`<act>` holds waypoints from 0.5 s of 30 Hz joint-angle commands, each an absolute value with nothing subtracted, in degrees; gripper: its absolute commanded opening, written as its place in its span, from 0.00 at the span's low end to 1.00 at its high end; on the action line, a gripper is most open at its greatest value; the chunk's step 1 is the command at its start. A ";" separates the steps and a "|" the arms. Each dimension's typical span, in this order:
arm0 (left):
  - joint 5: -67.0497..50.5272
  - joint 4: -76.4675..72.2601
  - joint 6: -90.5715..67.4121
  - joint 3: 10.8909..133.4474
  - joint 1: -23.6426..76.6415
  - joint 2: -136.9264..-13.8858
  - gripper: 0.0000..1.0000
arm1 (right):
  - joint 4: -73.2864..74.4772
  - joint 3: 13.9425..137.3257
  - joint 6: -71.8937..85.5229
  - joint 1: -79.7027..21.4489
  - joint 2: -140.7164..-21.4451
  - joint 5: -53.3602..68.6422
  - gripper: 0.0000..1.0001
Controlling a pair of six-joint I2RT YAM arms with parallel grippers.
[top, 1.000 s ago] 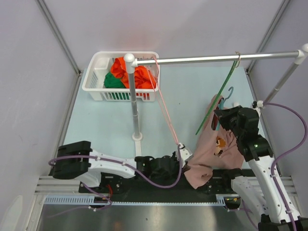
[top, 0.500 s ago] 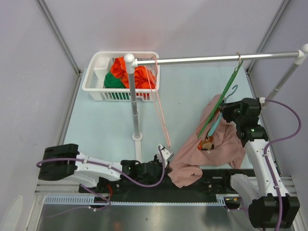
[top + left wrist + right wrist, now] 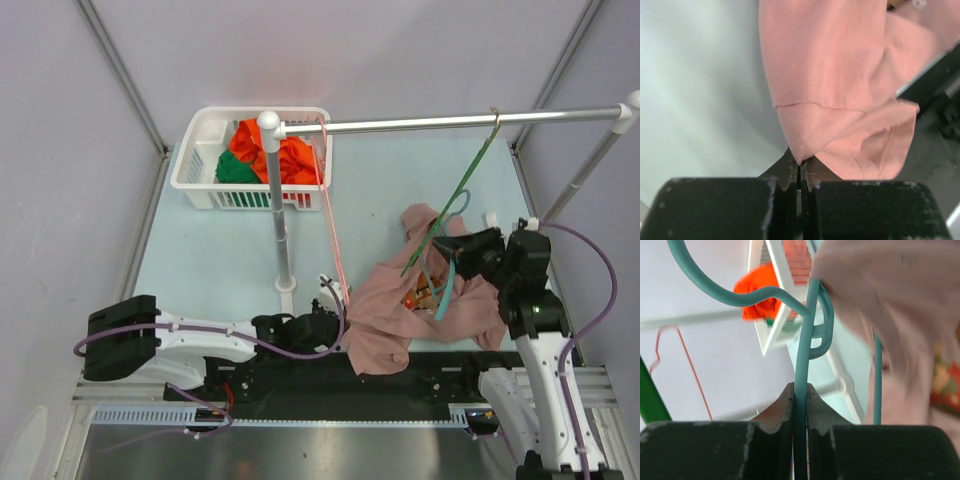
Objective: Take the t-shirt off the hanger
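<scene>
Over on the right half of the bench [image 3: 220, 250], the pink t-shirt [image 3: 395, 315] lies in a crumpled band between the two arms, low near the front edge and bunching up toward the teal hanger [image 3: 441, 300].

The top view gives the whole layout. The left hand [image 3: 336, 297] is at the shirt's left end, the right hand [image 3: 452, 246] is at its upper right, and the rail [image 3: 420, 123] runs above with a green hanger [image 3: 470, 175] slanting down from it. What it doesn't show is the grips, and that's where the wrist cams help. The left wrist view shows the left hand [image 3: 800, 172] pinched tight on a hemmed corner of the t-shirt [image 3: 840, 75]. The right wrist view shows the right hand [image 3: 800, 395] clamped on the thin rod of the teal hanger [image 3: 803, 340], with its hook curling just above and the white basket [image 3: 771, 320] of orange clothes behind.

The shirt's long axis runs roughly left to right, rising toward the far right. The hanger runs near to far, hook end pointing away toward the rail. Can't really tell how much of the shirt is on the hanger, since the fabric is too bunched there.
</scene>
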State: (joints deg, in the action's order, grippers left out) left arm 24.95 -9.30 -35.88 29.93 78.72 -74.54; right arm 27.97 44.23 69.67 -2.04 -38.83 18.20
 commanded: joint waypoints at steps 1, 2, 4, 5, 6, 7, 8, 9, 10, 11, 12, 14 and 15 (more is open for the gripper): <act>25.93 -7.21 -37.26 35.58 75.07 -75.58 0.00 | 40.06 43.33 68.65 -2.55 -30.95 28.20 0.00; 25.84 -6.95 -37.35 36.03 74.45 -75.85 0.00 | 42.08 43.42 67.95 -2.37 -29.72 29.34 0.00; 25.66 -6.86 -37.53 37.00 72.70 -76.20 0.00 | 49.11 43.94 66.10 -2.46 -25.33 30.85 0.00; 25.66 -6.68 -37.70 37.26 72.08 -76.11 0.00 | 50.35 44.03 65.83 -2.37 -23.83 31.89 0.00; 25.66 -6.51 -37.97 37.53 71.55 -75.68 0.00 | 51.84 44.03 65.66 -2.37 -20.51 32.43 0.00; 25.66 -6.33 -38.14 37.88 70.67 -75.41 0.00 | 52.90 44.21 65.83 -2.37 -19.26 32.87 0.00; 25.75 -5.89 -38.23 37.97 70.23 -75.06 0.00 | 53.78 45.43 65.66 -2.37 -18.29 33.65 0.00; 25.93 -5.71 -38.23 38.06 69.96 -74.01 0.00 | 56.05 46.48 64.26 -2.46 -17.41 33.23 0.00; 26.62 -5.54 -38.06 37.80 69.79 -73.48 0.00 | 57.99 48.41 63.12 -2.46 -17.40 32.00 0.00; 26.63 -5.71 -37.45 37.62 69.79 -72.52 0.00 | 61.75 52.69 61.10 -2.63 -17.75 28.08 0.00; 26.54 -5.80 -37.18 36.83 69.79 -71.03 0.01 | 63.61 55.61 59.00 -2.64 -19.23 25.60 0.00; 25.41 -6.06 -36.48 35.78 69.87 -68.74 0.00 | 68.52 60.44 52.49 -3.34 -21.61 16.85 0.00; 24.62 -6.24 -36.21 34.29 69.87 -67.60 0.00 | 69.77 65.69 50.73 -3.60 -23.01 13.66 0.00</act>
